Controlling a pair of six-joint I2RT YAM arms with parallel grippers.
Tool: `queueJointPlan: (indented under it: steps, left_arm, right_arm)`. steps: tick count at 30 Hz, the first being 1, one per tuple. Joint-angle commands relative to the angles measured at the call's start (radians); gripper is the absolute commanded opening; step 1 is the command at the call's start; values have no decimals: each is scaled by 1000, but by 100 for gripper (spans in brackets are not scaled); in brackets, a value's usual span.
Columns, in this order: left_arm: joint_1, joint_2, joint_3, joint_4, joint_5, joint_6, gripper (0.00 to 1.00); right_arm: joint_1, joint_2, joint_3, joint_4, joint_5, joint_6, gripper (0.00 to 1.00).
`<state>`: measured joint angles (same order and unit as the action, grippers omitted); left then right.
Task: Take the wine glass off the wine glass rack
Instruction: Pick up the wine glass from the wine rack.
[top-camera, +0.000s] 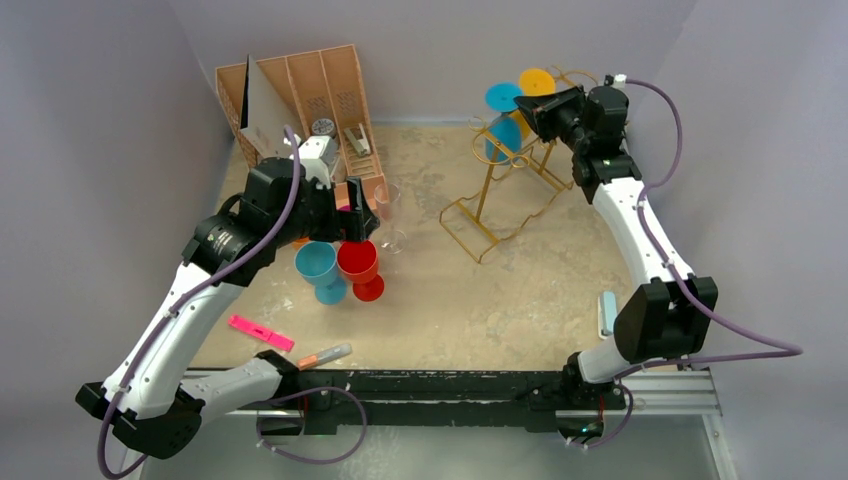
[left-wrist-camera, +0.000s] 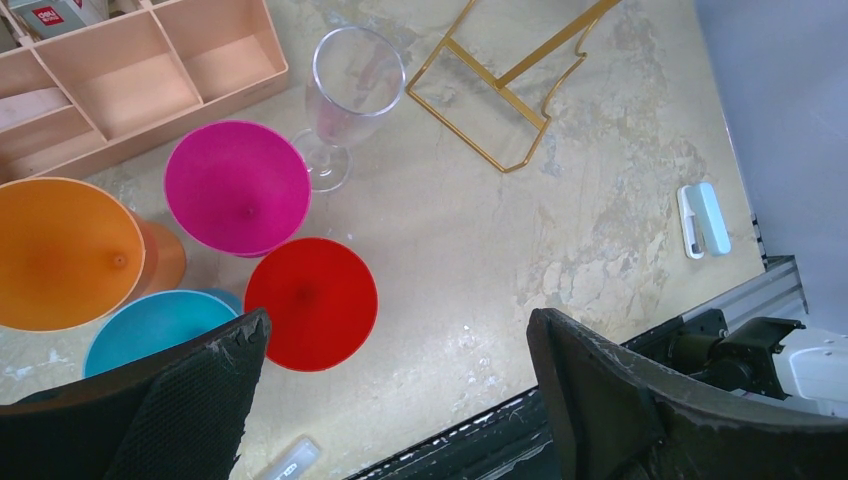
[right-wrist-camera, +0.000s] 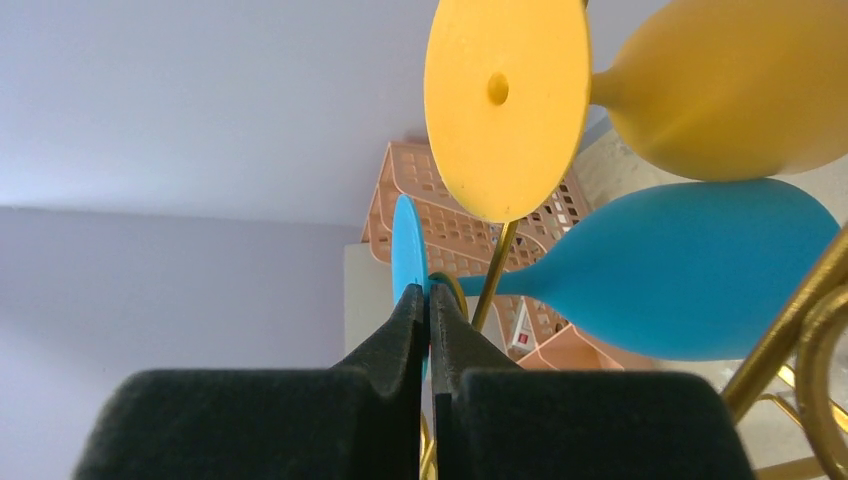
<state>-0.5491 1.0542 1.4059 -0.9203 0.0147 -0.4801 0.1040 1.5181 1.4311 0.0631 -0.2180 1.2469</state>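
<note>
Your right gripper (right-wrist-camera: 428, 300) was pressed shut at the foot rim of the blue plastic wine glass (right-wrist-camera: 680, 270) hanging bowl-down on the thin gold wire rack (top-camera: 490, 215); your left gripper (left-wrist-camera: 398, 330) stood wide open. The glass looked light, rigid and slick, so the stem seemed the surest hold.

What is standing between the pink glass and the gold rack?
A clear wine glass stands upright between the pink glass and the gold rack. The left wrist view shows it best.
</note>
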Motion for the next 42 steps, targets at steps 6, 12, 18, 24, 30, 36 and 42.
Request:
queueJointPlan:
  steps: [6, 12, 18, 24, 30, 36, 42]
  left_arm:
    - [7, -21, 10, 42, 8, -23, 99]
    - [6, -30, 4, 41, 4, -26, 99]
    - [6, -22, 4, 49, 15, -30, 99]
    - [6, -25, 1, 50, 18, -33, 98]
    - [6, -32, -3, 51, 18, -37, 99]
    - [6, -29, -5, 54, 20, -40, 99]
    - [6, -23, -7, 64, 29, -40, 98]
  right_arm:
    - [-5, -38, -31, 125, 28, 92, 0]
    - [-4, -55, -58, 149, 29, 104, 0]
    - [-5, -59, -42, 165, 17, 116, 0]
    - [-5, -61, -25, 144, 11, 112, 0]
    - [-1, -78, -33, 122, -5, 108, 0]
    - [8, -113, -45, 92, 11, 78, 0]
    - [11, -102, -22, 80, 14, 67, 0]
